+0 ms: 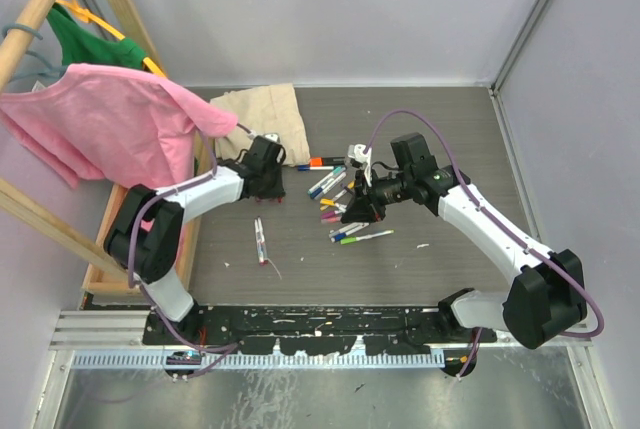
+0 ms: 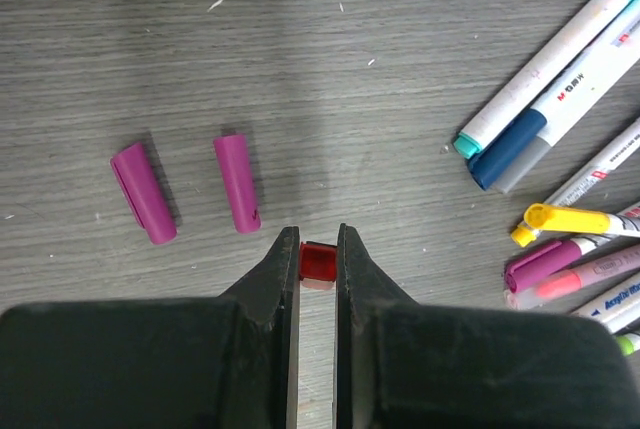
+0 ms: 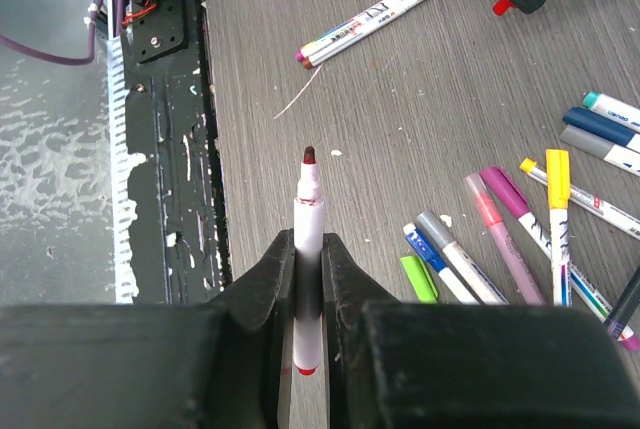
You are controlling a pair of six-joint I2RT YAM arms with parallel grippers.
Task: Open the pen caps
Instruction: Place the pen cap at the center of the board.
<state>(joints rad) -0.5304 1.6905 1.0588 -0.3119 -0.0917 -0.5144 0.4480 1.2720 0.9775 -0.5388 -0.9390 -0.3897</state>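
Pinched in my left hand [image 2: 317,241] was the red cap [image 2: 318,261], off its pen [image 3: 307,199]; my right hand [image 3: 307,244] clamped that pen by the barrel, tip bare. Next, I judged: lay the cap beside the purple caps [image 2: 237,182] on the table [image 2: 380,99], then fetch another capped pen.

— What hangs on the wooden rack [image 1: 28,21]?
— A pink shirt [image 1: 110,119], a green one [image 1: 85,46] behind it.
— And beside the rack?
— A beige cloth [image 1: 262,119], crumpled on the grey surface [image 1: 430,119] just right of it.
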